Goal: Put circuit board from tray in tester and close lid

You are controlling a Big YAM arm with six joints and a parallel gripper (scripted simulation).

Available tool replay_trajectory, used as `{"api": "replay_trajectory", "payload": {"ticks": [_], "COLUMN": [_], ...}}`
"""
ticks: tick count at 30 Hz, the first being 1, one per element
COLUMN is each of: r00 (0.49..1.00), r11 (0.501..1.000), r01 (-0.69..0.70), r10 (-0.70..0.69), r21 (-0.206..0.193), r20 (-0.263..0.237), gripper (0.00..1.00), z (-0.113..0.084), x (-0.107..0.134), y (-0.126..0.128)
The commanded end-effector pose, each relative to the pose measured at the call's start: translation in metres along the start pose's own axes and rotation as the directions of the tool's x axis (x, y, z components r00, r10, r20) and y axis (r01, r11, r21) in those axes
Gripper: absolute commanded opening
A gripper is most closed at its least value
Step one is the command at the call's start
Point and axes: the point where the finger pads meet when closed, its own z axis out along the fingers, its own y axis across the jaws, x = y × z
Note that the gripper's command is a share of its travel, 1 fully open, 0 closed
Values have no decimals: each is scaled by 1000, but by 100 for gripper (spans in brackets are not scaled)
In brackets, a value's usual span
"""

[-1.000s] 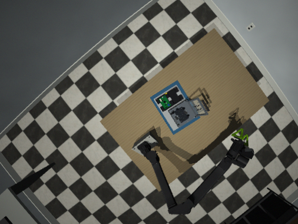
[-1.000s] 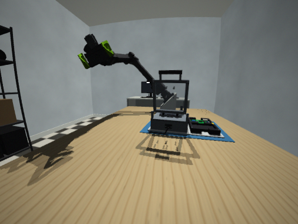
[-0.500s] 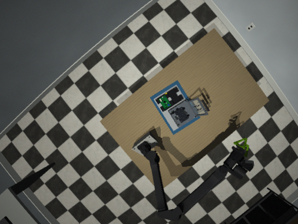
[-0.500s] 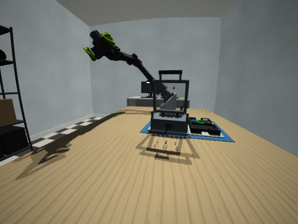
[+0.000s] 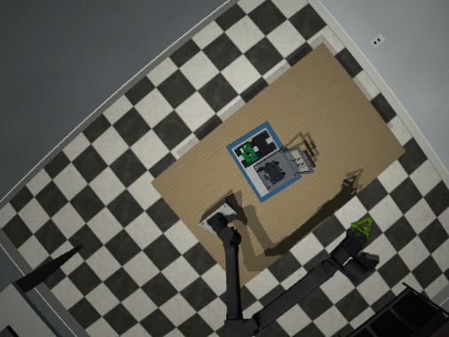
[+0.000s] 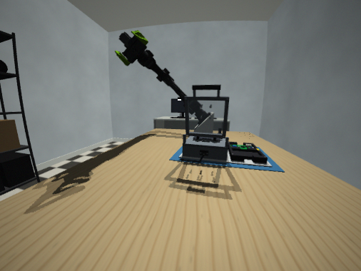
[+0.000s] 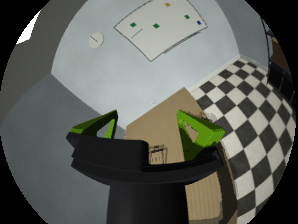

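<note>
My gripper [image 5: 363, 225] [image 6: 128, 44] [image 7: 147, 113] is open and empty, high up and far from the tester, beyond the table's long edge in the overhead view. The green circuit board [image 5: 248, 153] [image 6: 242, 147] lies in one pocket of the black tray [image 5: 267, 143] [image 6: 248, 156]; the other pocket is empty. The grey tester [image 5: 271, 170] [image 6: 205, 152] stands beside the tray, with no board on its plate. Its lid [image 5: 303, 161] [image 6: 227, 118] stands open, with the black handle [image 6: 206, 87] on top. Pins, posts and hook are too small to tell apart. The wrist view shows neither board nor tester.
Tray and tester stand on a blue-edged mat [image 5: 257, 195] [image 6: 277, 168] on the wooden table [image 5: 319, 89] [image 6: 200, 228]. The arm's base plate [image 5: 228, 209] is at the table's far end. A black shelf [image 6: 22, 107] stands at the left, off the table.
</note>
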Motion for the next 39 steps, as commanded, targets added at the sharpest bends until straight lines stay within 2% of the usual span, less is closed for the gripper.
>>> {"api": "replay_trajectory", "payload": {"ticks": [1, 4, 6, 7, 12, 17, 21, 23, 24, 27, 31, 35, 38, 39], "r00": [995, 977, 977, 944, 877, 759, 641, 641, 544, 460, 318, 163, 39, 39], "r11": [999, 995, 995, 987, 967, 926, 878, 878, 833, 792, 715, 624, 545, 545], "r01": [12, 61, 61, 108, 176, 255, 312, 312, 346, 370, 398, 413, 414, 414], "r10": [-16, -76, -76, -139, -238, -370, -477, -477, -552, -611, -695, -767, -811, -811], "r21": [-51, -81, -81, -118, -182, -278, -364, -364, -431, -486, -574, -663, -729, -729], "r20": [-94, -199, -199, -299, -417, -535, -601, -601, -631, -645, -645, -620, -584, -584], "gripper": [100, 100, 100, 100, 100, 100, 100, 100, 100, 100, 100, 100, 100, 100], "z": [26, 42, 42, 52, 61, 62, 55, 55, 47, 39, 24, 6, -9, -9], "x": [20, 51, 51, 83, 126, 180, 221, 221, 249, 271, 304, 334, 356, 356], "y": [34, 57, 57, 81, 113, 152, 180, 180, 199, 213, 233, 251, 262, 262]}}
